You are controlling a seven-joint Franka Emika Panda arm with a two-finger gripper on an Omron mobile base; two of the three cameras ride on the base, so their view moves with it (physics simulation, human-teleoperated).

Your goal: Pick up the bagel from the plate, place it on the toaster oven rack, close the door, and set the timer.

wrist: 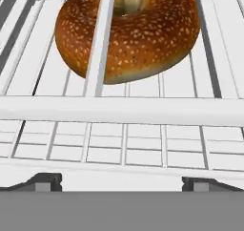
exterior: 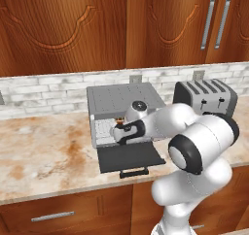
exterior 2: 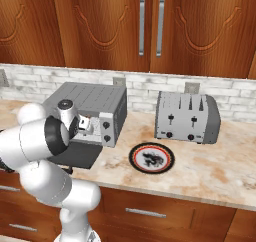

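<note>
The gripper [wrist: 122, 183] stands fully spread. In the hand view, its two dark fingertips [wrist: 45, 181] sit far apart at the bottom of the picture, one at each side, with nothing between them. They hold nothing and touch nothing that can be seen.

The bagel [wrist: 127, 32] lies on the toaster oven rack [wrist: 119, 110], ahead of the spread fingertips and apart from them. It is golden-brown and speckled, with its hole towards the top of the hand view. One pale bar of the rack crosses in front of it. Thin parallel bars and a wider cross bar run below it.

In the left base view, the hand reaches into the mouth of the toaster oven [exterior: 124, 100], and a small brown spot of the bagel [exterior: 117, 121] shows just beside the wrist. The door [exterior: 129, 157] hangs open, lying flat in front of the cavity with its black bar handle at the near edge.

In the right base view, the plate [exterior 2: 152, 158] rests on the marble counter [exterior 2: 210, 173] between the toaster oven [exterior 2: 92, 106] and the silver toaster [exterior 2: 187, 117], with nothing lying on it. The oven's two dark knobs face forward at its right side.
</note>
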